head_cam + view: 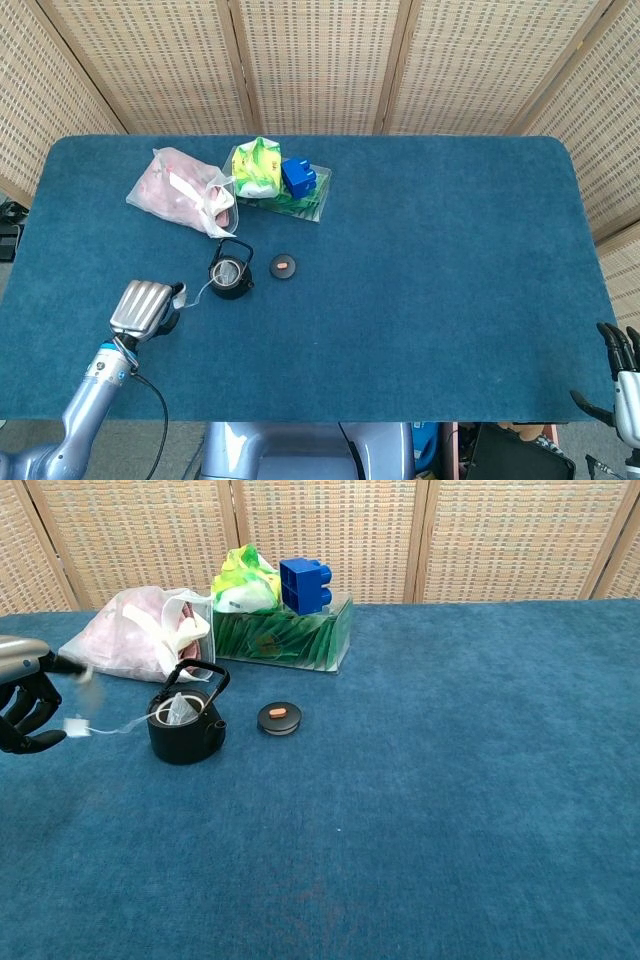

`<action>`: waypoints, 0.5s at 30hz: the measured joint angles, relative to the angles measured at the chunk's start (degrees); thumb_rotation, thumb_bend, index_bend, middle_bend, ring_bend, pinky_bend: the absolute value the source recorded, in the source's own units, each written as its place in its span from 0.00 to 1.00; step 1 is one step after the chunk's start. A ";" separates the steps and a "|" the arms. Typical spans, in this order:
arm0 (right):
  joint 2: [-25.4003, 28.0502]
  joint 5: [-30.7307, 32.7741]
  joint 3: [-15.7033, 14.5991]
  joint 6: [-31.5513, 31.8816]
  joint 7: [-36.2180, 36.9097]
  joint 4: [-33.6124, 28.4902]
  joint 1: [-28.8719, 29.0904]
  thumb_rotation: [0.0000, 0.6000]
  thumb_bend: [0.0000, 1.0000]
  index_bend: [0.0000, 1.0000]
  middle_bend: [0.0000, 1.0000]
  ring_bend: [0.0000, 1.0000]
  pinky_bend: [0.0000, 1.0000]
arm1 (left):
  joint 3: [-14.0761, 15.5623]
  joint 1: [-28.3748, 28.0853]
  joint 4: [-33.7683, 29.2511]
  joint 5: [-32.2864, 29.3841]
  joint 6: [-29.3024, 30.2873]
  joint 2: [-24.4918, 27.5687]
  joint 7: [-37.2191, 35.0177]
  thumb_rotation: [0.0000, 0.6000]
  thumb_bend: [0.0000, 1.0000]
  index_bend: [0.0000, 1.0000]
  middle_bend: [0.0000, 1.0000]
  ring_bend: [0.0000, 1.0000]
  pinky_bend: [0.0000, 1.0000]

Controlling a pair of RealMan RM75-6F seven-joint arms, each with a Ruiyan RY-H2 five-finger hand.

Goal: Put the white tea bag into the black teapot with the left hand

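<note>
A blue carpeted table (420, 300) fills both views, backed by woven wicker screens (320, 60). Toward its far left sit a pink-and-white plastic bag (135, 640), and beside it a clear box of green packets (290, 640) with a yellow-green pouch (243, 580) and a blue toy brick (305, 584) resting on top.

In front of these stands the black teapot (185, 730), upright, lid off, handle raised. Its round lid (279, 718), with an orange knob, lies on the cloth just to the right, apart from the pot.

The white tea bag (180, 710) sits inside the pot's opening. A thin string (125, 725) runs from it over the rim, out to the left, ending in a small white paper tag (76, 726).

The left hand (25, 705) hovers to the left of the teapot, near but not touching it. The tag hangs right at the dark fingertips (45, 742); the picture is blurred there, but the fingers have opened and let go of it. In the head view the left hand (146, 310) shows its silver back upward, with the forearm running down toward the table's near left corner.

The right hand (618, 385) shows only in the head view, low beyond the near right corner, cut off by the picture's edge. Its dark fingers are spread and hold nothing.
</note>
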 measured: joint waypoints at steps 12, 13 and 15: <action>-0.14 -0.09 0.04 -0.06 0.53 0.46 0.03 1.00 0.12 0.11 0.18 0.03 0.10 | -0.03 -0.96 -1.40 -1.75 0.08 0.98 1.65 1.00 0.35 0.20 0.76 0.67 0.70; -0.15 -0.10 0.05 -0.06 0.55 0.47 0.04 1.00 0.12 0.11 0.18 0.03 0.10 | -0.13 -1.17 -1.23 -1.89 -0.11 1.01 1.76 1.00 0.35 0.20 0.76 0.67 0.70; -0.18 -0.14 0.04 -0.06 0.60 0.52 0.05 1.00 0.12 0.11 0.18 0.03 0.10 | -0.37 -1.75 -0.93 -2.37 -0.88 1.11 1.96 1.00 0.36 0.19 0.76 0.67 0.70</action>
